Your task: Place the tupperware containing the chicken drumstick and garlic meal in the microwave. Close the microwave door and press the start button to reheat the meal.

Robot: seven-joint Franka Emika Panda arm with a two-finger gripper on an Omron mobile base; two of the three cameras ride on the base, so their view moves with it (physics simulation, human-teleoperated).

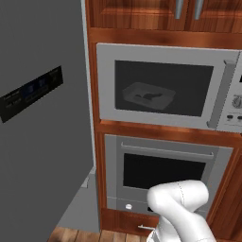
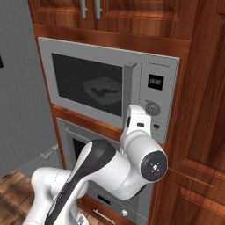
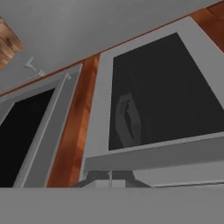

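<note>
The microwave (image 1: 106,85) has its microwave door (image 1: 189,75) closed flat against the front. Through the dark glass the tupperware (image 1: 147,96) rests inside the cavity, with the dark chicken drumstick (image 1: 151,97) lying in it. The garlic is too faint to make out. In the right base view my white wrist (image 2: 139,121) is raised to the microwave's lower edge, between the vertical door handle (image 2: 130,94) and the button panel (image 2: 154,103). My gripper (image 3: 109,178) is shut on nothing, close beside the door handle's lower end, and the tupperware (image 3: 127,118) shows through the window.
The oven (image 1: 165,170) with its horizontal handle sits directly below the microwave. A tall grey fridge (image 1: 42,118) stands at the left. Wooden cabinets (image 2: 202,110) frame the right side and the top. My arm's elbow (image 2: 151,165) bulges in front of the oven.
</note>
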